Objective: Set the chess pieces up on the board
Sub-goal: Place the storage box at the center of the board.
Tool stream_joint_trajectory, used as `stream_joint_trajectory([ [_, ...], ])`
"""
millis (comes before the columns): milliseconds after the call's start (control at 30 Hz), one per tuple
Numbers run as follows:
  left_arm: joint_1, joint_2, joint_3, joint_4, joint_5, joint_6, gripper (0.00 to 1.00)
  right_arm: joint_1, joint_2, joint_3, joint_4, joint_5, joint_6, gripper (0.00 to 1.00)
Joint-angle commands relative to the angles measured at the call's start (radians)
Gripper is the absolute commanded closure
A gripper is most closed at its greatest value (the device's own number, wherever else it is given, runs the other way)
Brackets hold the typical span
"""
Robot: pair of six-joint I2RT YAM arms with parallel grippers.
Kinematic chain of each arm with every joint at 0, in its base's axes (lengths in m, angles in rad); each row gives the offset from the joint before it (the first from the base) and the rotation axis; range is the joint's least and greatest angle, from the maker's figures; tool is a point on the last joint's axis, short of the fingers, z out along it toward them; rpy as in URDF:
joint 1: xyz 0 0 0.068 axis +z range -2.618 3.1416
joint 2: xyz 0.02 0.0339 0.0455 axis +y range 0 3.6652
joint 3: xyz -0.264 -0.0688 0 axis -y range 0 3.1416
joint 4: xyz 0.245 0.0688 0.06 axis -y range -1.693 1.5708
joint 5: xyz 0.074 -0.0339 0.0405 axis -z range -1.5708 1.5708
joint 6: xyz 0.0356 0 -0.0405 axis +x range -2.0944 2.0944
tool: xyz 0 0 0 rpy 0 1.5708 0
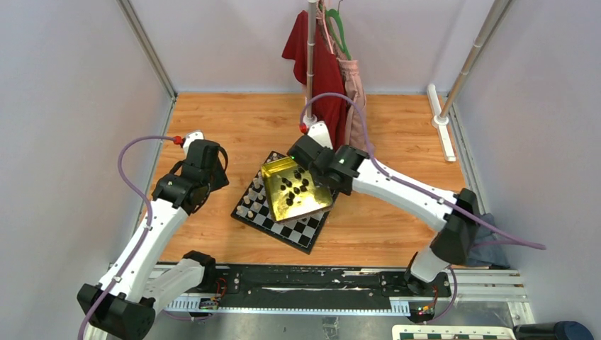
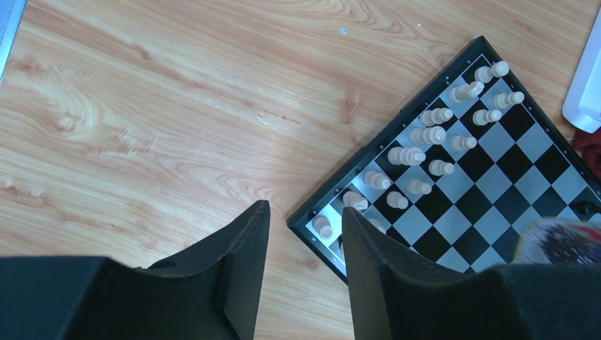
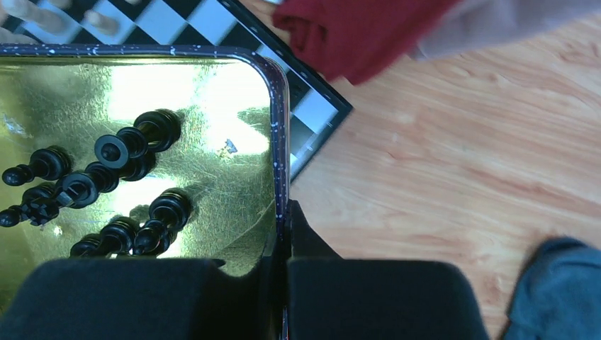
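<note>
Here, glossy black chess pieces (image 3: 113, 150) in tray (image 3: 278, 127)

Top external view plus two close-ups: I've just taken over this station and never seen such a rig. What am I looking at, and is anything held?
Two white robot arms are bolted at the near edge of a wooden table. The wide picture comes from a fixed camera above and behind them; each close-up comes from a camera on one wrist, looking past that arm's own fingers. On the table lies a chequered board with cream-white pieces standing along one side. The right gripper is shut on the rim of a gold tray, held over the board, with the black chess pieces lying loose inside. The left gripper is open and empty, above bare table left of the board. Red clothing hangs behind.
</note>
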Motion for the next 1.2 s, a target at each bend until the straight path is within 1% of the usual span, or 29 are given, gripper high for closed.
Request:
stream_joint_trajectory([
  [0, -0.005, 0.013, -0.002, -0.003, -0.019, 0.012, 0.52, -0.005, -0.133, -0.107, -0.076, 0.085, 0.108, 1.0],
  [333, -0.005, 0.027, -0.031, 0.04, 0.02, 0.007, 0.52, -0.081, -0.408, -0.366, -0.18, 0.1, 0.275, 1.0],
  [467, -0.005, 0.047, -0.031, 0.062, 0.038, 0.009, 0.52, -0.135, -0.488, -0.448, -0.217, 0.092, 0.331, 1.0],
  [667, -0.005, 0.065, -0.03, 0.091, 0.057, 0.008, 0.52, -0.215, -0.588, -0.547, -0.223, 0.084, 0.394, 1.0],
  [867, -0.005, 0.082, -0.02, 0.117, 0.068, 0.013, 0.52, -0.304, -0.614, -0.628, -0.196, 0.083, 0.411, 1.0],
  [1167, -0.005, 0.107, 0.009, 0.136, 0.081, 0.007, 0.52, -0.515, -0.556, -0.711, -0.033, 0.001, 0.294, 1.0],
])
